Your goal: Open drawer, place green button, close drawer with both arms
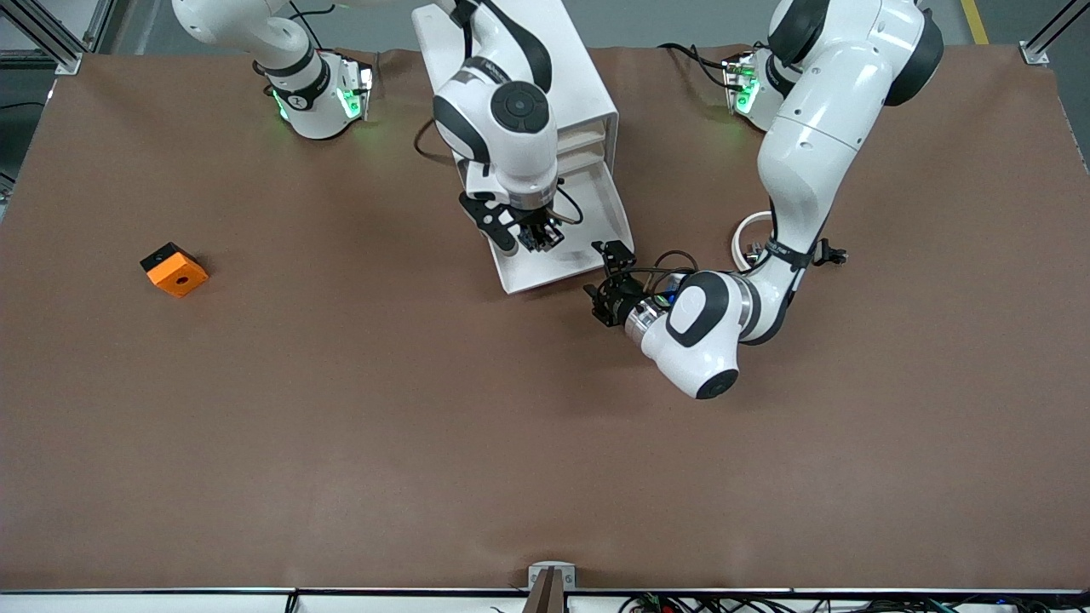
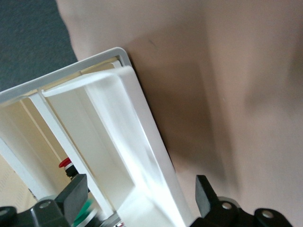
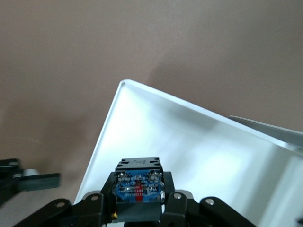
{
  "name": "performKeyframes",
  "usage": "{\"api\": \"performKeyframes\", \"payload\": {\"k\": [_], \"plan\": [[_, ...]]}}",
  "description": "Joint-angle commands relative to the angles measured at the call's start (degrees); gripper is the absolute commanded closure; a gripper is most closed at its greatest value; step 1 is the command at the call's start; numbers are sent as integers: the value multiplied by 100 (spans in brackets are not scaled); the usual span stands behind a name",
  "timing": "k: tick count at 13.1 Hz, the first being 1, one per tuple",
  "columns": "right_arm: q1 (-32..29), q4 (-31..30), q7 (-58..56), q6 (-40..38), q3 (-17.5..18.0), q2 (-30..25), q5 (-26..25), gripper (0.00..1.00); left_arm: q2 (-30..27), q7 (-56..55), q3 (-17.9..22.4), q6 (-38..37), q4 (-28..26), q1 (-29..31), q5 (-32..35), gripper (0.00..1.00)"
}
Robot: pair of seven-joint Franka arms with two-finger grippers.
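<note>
Right gripper [image 1: 535,236] pinches the button [image 3: 138,188] just over the open drawer [image 1: 596,197], left gripper [image 1: 606,281] spread at its front; button's tiny, light, rigid, so holding its body sides looks safest.

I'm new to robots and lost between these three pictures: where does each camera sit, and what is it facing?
Front view: high across the table, facing both arms, the cabinet and the open drawer.
Left wrist view: on the left arm, facing the drawer's front; the open left claw shows.
Right wrist view: on the right arm, looking into the drawer; the right claw holds the button.
All three share the drawer.
</note>
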Motion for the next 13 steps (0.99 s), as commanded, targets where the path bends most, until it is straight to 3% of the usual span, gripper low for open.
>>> {"api": "performKeyframes", "payload": {"k": [1, 4, 5, 6, 9, 13], "plan": [[91, 114, -17, 230, -79, 330, 37, 100, -164, 898, 27, 35, 69, 24, 185, 0], [135, 140, -43, 319, -79, 497, 20, 100, -182, 2496, 27, 343, 209, 42, 824, 0], [109, 201, -113, 310, -79, 533, 20, 60, -225, 3093, 10, 457, 210, 42, 1097, 0], [117, 245, -236, 302, -79, 577, 29, 1, -278, 3604, 27, 684, 210, 42, 1309, 0], [56, 429, -718, 92, -79, 560, 20, 0, -322, 4467, 27, 1274, 210, 77, 1897, 0], [-391, 1719, -1867, -1829, -97, 551, 73, 0, -480, 4936, -34, 1978, 201, -11, 3337, 0]]}}
